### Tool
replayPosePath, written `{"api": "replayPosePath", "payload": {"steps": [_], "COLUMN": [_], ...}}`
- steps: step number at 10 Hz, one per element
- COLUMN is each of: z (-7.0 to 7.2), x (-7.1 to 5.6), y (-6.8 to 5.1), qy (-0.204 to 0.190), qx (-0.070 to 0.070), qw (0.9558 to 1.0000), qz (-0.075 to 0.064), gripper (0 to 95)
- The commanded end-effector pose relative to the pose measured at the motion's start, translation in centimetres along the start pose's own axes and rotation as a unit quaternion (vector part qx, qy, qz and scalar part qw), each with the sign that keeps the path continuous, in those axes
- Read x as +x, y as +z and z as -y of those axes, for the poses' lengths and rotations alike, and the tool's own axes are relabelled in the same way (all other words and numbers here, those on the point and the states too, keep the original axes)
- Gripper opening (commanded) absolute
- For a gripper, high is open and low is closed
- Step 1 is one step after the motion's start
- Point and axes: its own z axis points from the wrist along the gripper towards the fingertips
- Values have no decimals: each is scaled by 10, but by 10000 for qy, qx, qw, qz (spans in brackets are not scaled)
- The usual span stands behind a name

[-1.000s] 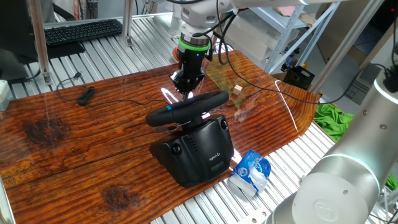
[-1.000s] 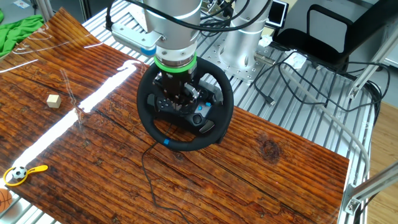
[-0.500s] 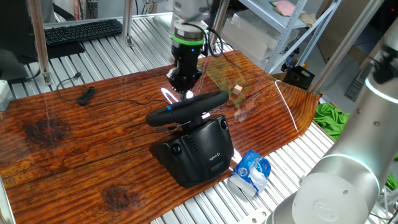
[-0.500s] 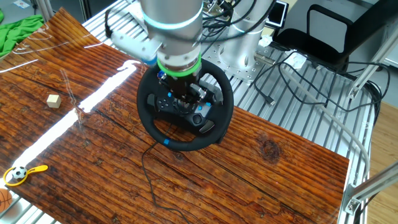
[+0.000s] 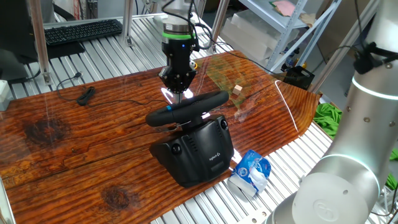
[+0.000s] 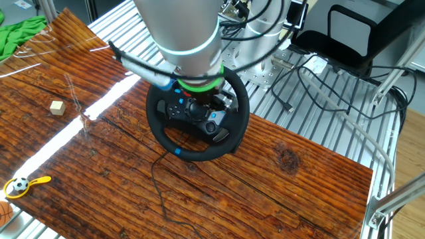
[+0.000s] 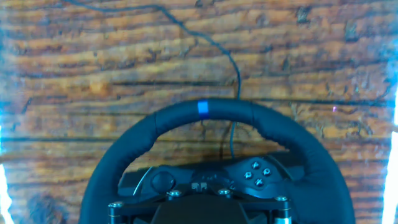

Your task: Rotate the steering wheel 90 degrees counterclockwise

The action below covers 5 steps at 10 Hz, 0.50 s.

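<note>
Black, the one steering wheel (image 5: pixel 186 109) sits below one end effector (image 5: pixel 177 91), which is closed.

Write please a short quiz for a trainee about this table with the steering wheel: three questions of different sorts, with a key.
1. True or false: the small wooden cube lies on the black round steering wheel with the thick matte rim.
2. What lies beside the wheel's bulky black plastic base, at the table's edge? A) crumpled blue-and-white packet B) black keyboard C) green cloth
3. Fill in: in the hand view, the blue mark sits at the ___ of the rim.
Key: 1 false; 2 A; 3 top.
</note>
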Motion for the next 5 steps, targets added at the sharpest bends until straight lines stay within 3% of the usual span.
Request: {"api": "replayPosePath", "payload": {"steps": [1,5], "z": [-10,-19], "x": [6,7], "y": [1,13], "qy": [108,338], "qx": [15,63], "qw": [9997,9981], "qz": [-197,-513], "gripper": [0,0]}}
